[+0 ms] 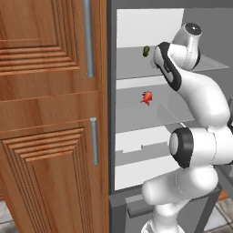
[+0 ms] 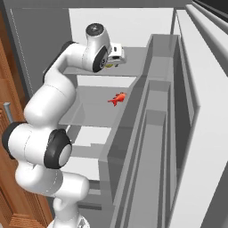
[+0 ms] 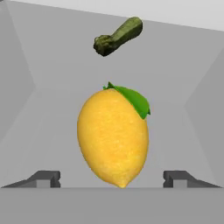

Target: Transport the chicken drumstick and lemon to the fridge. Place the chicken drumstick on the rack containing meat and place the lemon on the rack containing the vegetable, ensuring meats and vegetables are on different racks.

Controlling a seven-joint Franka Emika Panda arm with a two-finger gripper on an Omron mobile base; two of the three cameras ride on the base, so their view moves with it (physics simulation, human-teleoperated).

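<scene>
In the hand view the two dark fingers (image 3: 47,178) stand wide apart, one tip at the lower left and the other at the lower right, with open grey shelf showing between each tip and the fruit, so they are released and grasp nothing. Going from the left tip toward the right, the first thing met is the lemon (image 3: 113,138), bright yellow with a green leaf at its far end; it sits midway between the fingers, touching neither, its pointed end toward the hand, lying on the rack containing the vegetable (image 3: 52,65). Beyond the lemon, farther out from the fingertips and a little to the left of the midline, lies the dark green vegetable (image 3: 118,36), apart from the lemon and on the same pale grey shelf. In the left base view the wooden cabinet (image 1: 50,113) fills the left side, then comes the open fridge (image 1: 111,136) with the vegetable (image 1: 146,50) on its upper shelf just beside the arm's wrist. One shelf below the fingers, the bright red meat chunk (image 1: 147,97) rests on the lower rack, well apart from the hand. In the right base view the gripper (image 2: 116,57) reaches in over the upper shelf, with the red meat (image 2: 117,99) below it and the door bins (image 2: 156,116) to the right.
</scene>
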